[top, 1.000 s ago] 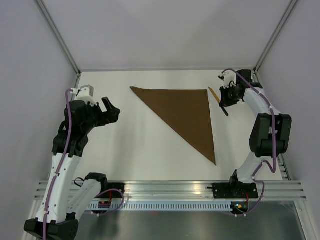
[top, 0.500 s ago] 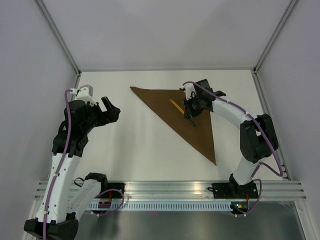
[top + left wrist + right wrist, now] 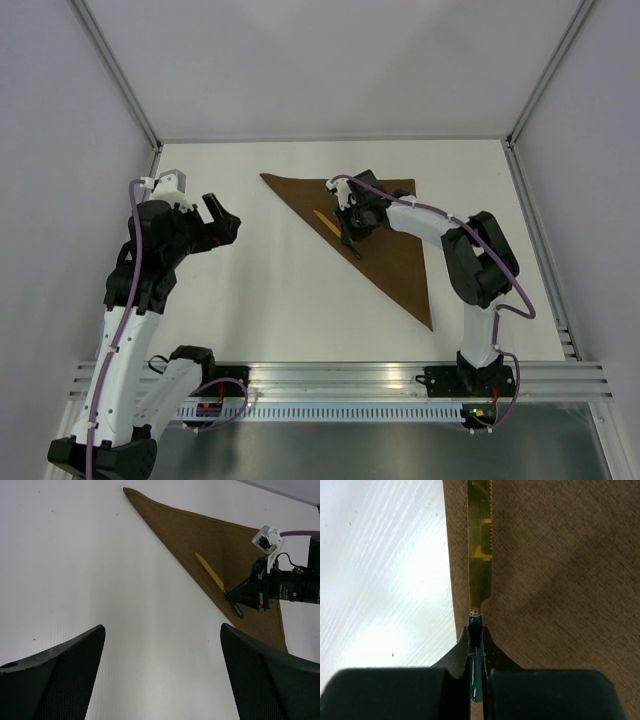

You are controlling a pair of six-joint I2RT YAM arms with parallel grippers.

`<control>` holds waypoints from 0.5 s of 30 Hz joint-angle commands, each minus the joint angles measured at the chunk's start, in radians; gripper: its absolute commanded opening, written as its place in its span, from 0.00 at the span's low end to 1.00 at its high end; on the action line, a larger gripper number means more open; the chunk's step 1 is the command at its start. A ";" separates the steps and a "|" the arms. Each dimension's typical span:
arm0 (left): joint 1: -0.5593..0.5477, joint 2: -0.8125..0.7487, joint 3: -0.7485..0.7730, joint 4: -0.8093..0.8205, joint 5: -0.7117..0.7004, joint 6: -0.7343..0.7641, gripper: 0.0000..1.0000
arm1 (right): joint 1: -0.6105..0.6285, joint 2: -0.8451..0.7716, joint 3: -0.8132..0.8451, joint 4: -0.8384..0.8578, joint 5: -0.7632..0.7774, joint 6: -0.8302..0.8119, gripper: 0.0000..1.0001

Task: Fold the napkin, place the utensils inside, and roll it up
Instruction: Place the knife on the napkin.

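White table (image 3: 250, 290): your right gripper (image 3: 350, 232) has carried knife (image 3: 324, 218) from far-right edge over folded napkin (image 3: 395, 235), clamped on handle; release next. Your left gripper (image 3: 222, 220) gapes, idle.

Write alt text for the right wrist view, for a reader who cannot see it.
The right gripper is shut on the dark handle of a knife, whose yellow serrated blade points straight away from the camera. The blade sits over the brown napkin, close to its left edge, with the white table beyond that edge.
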 commanded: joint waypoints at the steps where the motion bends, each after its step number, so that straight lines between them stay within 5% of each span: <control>1: 0.005 0.004 0.036 0.012 0.007 -0.023 1.00 | 0.014 0.033 0.063 0.032 0.037 0.050 0.00; 15: 0.006 0.011 0.029 0.014 -0.001 -0.017 1.00 | 0.028 0.080 0.069 0.026 0.048 0.027 0.00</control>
